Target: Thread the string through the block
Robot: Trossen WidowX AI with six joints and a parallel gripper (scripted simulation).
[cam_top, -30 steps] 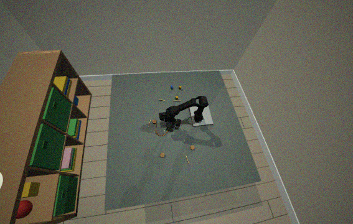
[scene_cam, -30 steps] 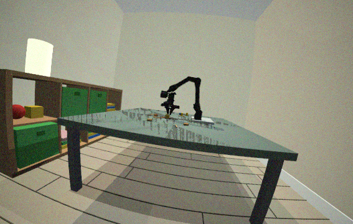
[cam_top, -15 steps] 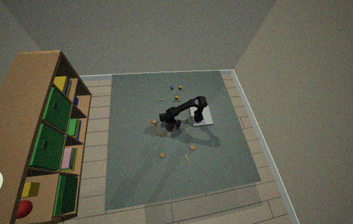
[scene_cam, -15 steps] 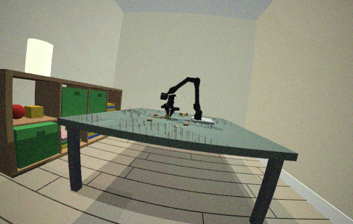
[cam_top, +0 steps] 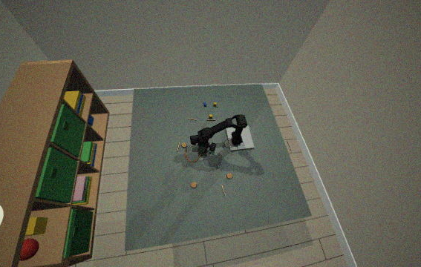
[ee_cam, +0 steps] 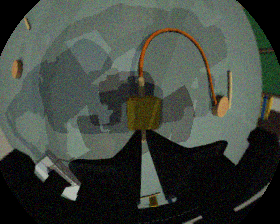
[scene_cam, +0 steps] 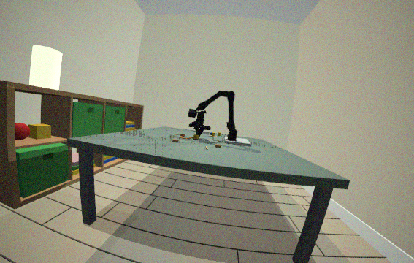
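Note:
The yellow-brown wooden block stands on the table, just beyond the fingertips in the wrist view; the arm hides it in the top view. The thin stick lies through the block's hole: its string end shows on the far side, its other end on the near side. My gripper is shut on that near end, low over the table and close to the block. The orange string curves from the stick's far end to the round button. The string lies outside the hole.
A loose stick lies beside the button. Two loose discs and a stick lie on one side. Two sticks, yellow pieces and a blue piece lie on the other.

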